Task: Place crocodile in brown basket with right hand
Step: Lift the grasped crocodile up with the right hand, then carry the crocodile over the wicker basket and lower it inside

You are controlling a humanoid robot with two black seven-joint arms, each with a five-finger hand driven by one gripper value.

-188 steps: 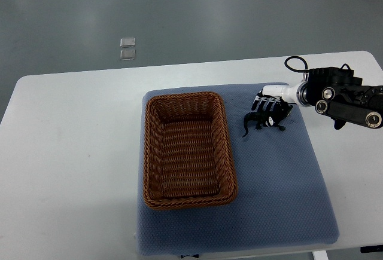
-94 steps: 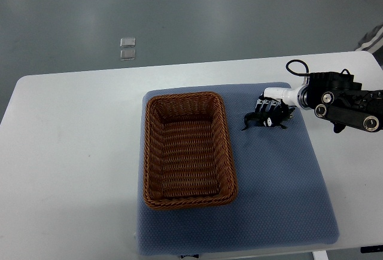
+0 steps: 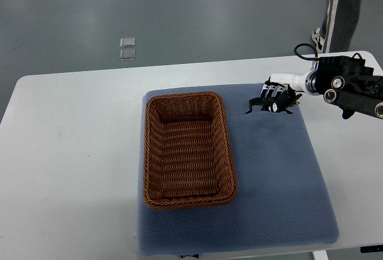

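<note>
Upper right of the frame, at the far right corner of the blue mat (image 3: 281, 182), the right hand (image 3: 278, 94) has its fingers curled down over the crocodile (image 3: 262, 104); the grip is closed on the little black toy, whose tail pokes out toward the left of the picture; a second ago that hand and toy sat lower and further in on the mat, and now both have slid up and to the right together; my read is that the crocodile is coming off the cloth, lifted rather than dragged, though from this steep angle I cannot be sure it is clear of the surface; so the pick looks done, and the carry is what's left; the brown basket (image 3: 145, 152) waits in the middle of the frame, on the left part of the mat, nothing in it, well apart from the toy; the hand has to swing left across bare mat and clear the near rim before it lets go; the risk, as I judge it, is a thin toy slipping from a fingertip hold on the way; one more change: a person (image 3: 344, 9) is standing now at the top right edge, beyond the white table (image 3: 72, 152), legs only in view; no left arm anywhere in the picture.
</note>
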